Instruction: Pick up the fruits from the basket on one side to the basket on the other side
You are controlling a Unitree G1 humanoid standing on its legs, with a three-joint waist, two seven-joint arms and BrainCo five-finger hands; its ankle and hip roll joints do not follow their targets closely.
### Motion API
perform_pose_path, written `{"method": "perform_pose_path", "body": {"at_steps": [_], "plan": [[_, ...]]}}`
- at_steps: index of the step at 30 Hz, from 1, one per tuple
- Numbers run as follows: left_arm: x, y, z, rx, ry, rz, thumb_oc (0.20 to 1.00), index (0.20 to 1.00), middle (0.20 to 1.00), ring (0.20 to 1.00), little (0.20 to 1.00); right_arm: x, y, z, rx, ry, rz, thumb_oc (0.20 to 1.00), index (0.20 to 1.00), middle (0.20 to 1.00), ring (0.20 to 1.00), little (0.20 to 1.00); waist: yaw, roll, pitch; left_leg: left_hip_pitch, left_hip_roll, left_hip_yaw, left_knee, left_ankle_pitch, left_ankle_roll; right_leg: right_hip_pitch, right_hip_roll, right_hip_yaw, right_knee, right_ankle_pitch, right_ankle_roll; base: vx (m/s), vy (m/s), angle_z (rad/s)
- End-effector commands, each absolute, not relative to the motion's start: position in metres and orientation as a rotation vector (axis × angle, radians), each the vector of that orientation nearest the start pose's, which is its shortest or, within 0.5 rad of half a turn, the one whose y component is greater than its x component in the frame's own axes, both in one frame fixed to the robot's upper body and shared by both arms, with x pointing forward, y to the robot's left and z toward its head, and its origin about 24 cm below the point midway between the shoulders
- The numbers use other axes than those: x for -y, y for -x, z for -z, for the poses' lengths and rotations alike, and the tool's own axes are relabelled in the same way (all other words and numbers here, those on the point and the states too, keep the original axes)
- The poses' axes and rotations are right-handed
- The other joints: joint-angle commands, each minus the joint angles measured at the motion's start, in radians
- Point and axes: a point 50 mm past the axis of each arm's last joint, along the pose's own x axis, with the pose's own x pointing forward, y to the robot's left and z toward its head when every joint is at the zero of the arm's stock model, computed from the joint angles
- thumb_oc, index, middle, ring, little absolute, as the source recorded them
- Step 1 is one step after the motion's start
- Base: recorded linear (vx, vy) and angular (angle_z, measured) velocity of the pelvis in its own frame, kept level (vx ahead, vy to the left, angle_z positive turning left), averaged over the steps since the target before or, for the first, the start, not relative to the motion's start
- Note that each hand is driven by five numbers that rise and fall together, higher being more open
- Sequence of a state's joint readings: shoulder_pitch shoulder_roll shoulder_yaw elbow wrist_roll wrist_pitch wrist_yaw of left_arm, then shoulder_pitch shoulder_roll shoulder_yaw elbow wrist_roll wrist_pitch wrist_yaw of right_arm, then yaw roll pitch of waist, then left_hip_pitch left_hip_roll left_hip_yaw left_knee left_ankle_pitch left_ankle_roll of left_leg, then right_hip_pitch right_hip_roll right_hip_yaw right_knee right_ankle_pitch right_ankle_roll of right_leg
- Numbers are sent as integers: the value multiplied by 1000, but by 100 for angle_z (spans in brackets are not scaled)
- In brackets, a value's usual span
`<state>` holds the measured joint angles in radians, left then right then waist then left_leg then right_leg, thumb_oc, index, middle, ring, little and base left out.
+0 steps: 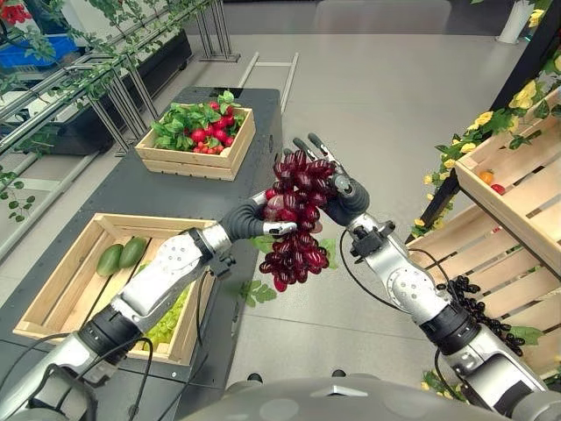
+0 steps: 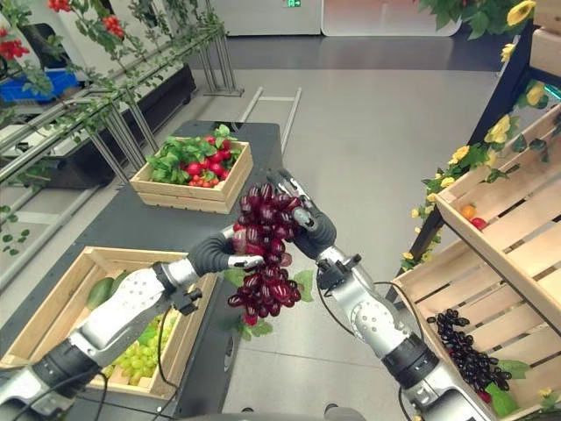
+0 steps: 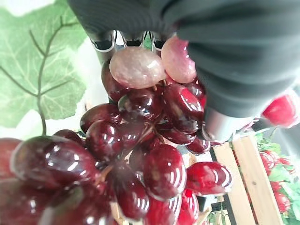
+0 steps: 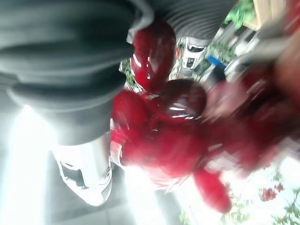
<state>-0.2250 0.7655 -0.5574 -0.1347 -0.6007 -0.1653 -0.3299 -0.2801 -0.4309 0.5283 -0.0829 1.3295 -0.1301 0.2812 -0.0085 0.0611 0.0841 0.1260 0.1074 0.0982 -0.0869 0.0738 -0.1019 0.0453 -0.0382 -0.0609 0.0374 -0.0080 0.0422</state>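
Red grape bunch [image 1: 296,219] held in mid-air between the two crates' sides, off the desk [image 1: 140,193] edge — left hand [image 1: 263,213] curled round its middle, right hand [image 1: 344,195] against its top, fingers straight. Green grapes [image 2: 138,358] lie in near crate [image 1: 53,289].

Red grape bunch [image 1: 298,215]: its upper part, at 12 o'clock, covers the palm of the right hand [image 1: 344,195], so the grip there cannot be read; in the right wrist view the grapes are smeared and washed out. Left hand [image 1: 259,215]: fingers largely buried in the bunch at its 9 o'clock side. Near wooden crate [image 1: 61,263]: partly covered by the left arm; green grapes [image 1: 166,323] show in part beneath it. Small fruit on the shelf [image 1: 487,178] at 3 o'clock: possibly an orange, too small to tell.
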Motion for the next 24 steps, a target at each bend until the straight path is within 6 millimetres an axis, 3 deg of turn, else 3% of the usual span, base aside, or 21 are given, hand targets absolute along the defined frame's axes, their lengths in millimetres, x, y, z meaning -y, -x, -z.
{"method": "perform_pose_path", "body": {"at_steps": [1,17,24], "plan": [[-150,-259,-127,249,-222,839,200,200,200,200,200,68,-253,-150,220,-932,-1000,1000,1000,1000,1000,1000,8,-67,-11,3,-59,-23,26,-64,35,8,-42,-26,-21,46,83,0,0,0],[-151,-262,-140,304,-239,836,200,200,200,200,200,72,-253,-143,175,-875,-1014,1000,1000,1000,1000,1000,4,-60,2,-8,-62,-31,31,-63,33,-1,-48,-33,-10,42,85,0,0,0],[-141,-256,-154,340,-167,924,200,200,200,200,200,92,-261,-111,70,-790,-886,1000,1000,1000,1000,1000,2,-62,4,-7,-63,-36,31,-64,34,3,-50,-40,-10,43,88,6,0,3]]}}
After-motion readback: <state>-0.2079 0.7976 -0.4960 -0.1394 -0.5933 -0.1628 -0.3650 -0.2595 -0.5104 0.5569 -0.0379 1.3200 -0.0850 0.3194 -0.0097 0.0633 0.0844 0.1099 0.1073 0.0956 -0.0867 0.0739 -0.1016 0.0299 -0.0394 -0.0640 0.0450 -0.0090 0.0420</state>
